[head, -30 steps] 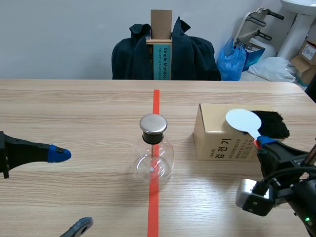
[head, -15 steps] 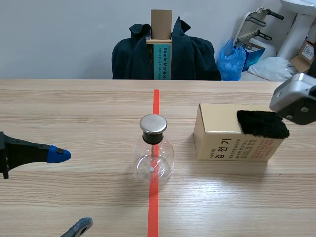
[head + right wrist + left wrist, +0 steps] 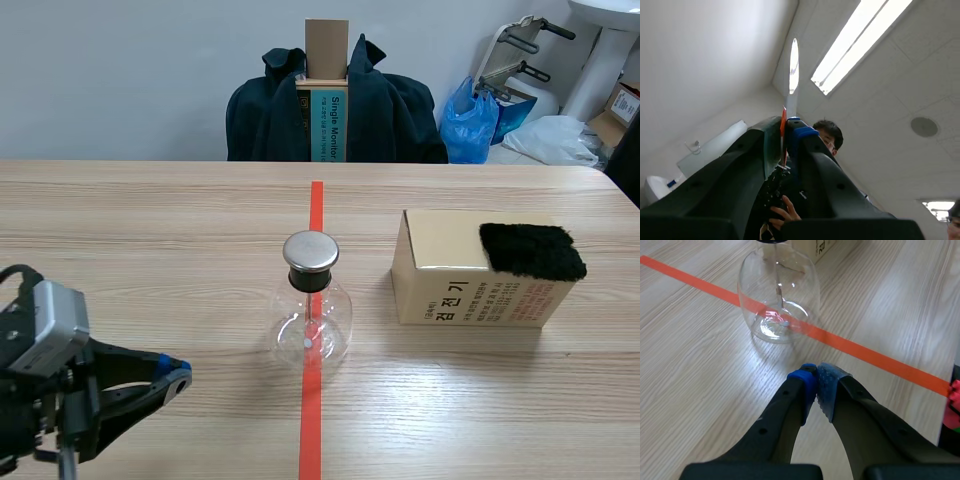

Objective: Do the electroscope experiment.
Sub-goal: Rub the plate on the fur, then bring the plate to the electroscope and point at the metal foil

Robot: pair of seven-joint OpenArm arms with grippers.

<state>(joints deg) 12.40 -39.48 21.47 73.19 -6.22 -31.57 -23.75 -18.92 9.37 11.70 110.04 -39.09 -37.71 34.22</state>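
Left hand (image 3: pixel 816 377) closed, empty — right hand (image 3: pixel 785 123) clamps one white paddle (image 3: pixel 793 65); one flask (image 3: pixel 311 322), one box (image 3: pixel 450 300).

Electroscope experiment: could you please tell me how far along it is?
Done: the right hand is shut on the white paddle, held pointing upward. In hand: the left hand sits shut and empty, the electroscope ahead of it. Left: bringing the paddle to the metal cap. The fur lies on the box; whether rubbing happened cannot be seen.

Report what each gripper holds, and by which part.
Right gripper pinches the flat white round paddle by its red handle end. Left gripper holds nothing.
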